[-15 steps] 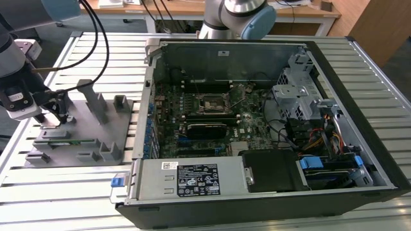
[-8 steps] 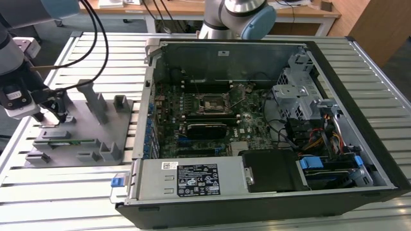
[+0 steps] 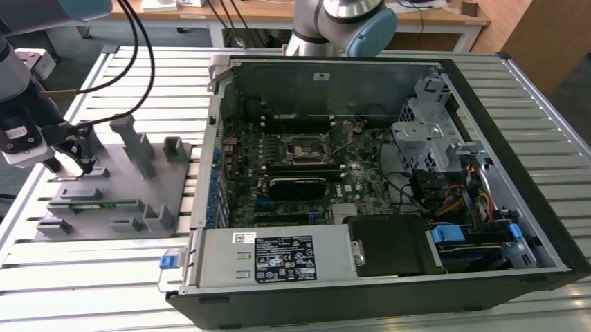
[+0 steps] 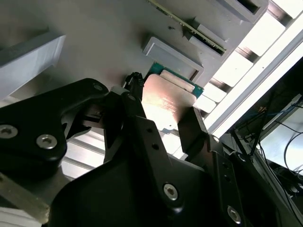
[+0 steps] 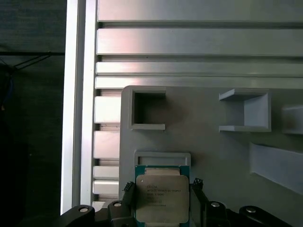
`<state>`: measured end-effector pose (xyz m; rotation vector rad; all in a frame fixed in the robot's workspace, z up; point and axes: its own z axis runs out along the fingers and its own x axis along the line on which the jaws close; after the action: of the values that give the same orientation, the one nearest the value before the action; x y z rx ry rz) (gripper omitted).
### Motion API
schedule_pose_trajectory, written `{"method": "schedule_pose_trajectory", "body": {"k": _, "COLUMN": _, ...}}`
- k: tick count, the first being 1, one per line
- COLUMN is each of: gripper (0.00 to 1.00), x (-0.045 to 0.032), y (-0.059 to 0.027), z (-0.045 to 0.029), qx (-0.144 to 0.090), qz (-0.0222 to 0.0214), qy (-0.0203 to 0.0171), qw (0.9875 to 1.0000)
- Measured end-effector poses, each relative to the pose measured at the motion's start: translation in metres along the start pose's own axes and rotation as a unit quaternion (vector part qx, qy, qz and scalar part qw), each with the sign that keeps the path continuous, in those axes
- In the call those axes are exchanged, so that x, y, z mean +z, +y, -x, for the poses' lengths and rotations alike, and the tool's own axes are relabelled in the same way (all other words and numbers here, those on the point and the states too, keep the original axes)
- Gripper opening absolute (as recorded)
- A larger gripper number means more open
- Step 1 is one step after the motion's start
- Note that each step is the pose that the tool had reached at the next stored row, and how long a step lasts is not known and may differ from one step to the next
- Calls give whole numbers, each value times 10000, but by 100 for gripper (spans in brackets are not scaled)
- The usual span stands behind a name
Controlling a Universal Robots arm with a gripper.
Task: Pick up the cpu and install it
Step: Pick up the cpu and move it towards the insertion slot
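The cpu point(image 5: 161, 197) is a small square chip with a silvery top and a green rim. It sits between my gripper's point(image 5: 162, 189) two black fingers point(image 5: 128, 188), which press on its opposite edges. In the second wrist view the cpu point(image 4: 165, 101) shows the same way, held between the dark fingers point(image 4: 191, 125) just over a shallow framed recess point(image 4: 173, 59) of the grey fixture plate. In the exterior view my gripper point(image 3: 72, 164) hangs over the far left end of that plate point(image 3: 102, 228), well away from the open computer case point(image 3: 388, 173) and its cpu socket point(image 3: 305, 147).
Grey posts and blocks point(image 3: 138, 145) stand on the fixture plate, and a narrow green memory stick point(image 3: 93, 204) lies in a holder. The case walls, drive cage point(image 3: 430, 131) and cables point(image 3: 452, 200) crowd the motherboard. A slatted metal table point(image 3: 554, 124) lies underneath, and a second robot arm's base point(image 3: 342, 28) stands at the back.
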<state>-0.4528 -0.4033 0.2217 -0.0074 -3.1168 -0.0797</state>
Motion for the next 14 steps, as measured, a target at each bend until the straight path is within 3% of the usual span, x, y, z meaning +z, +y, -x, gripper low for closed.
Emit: {"method": "schedule_pose_trajectory", "body": {"k": 14, "gripper": 54, "x": -151, "y": 7, "z": -4, "qx": 0, "qz": 15, "qy": 0, "qw": 10000}}
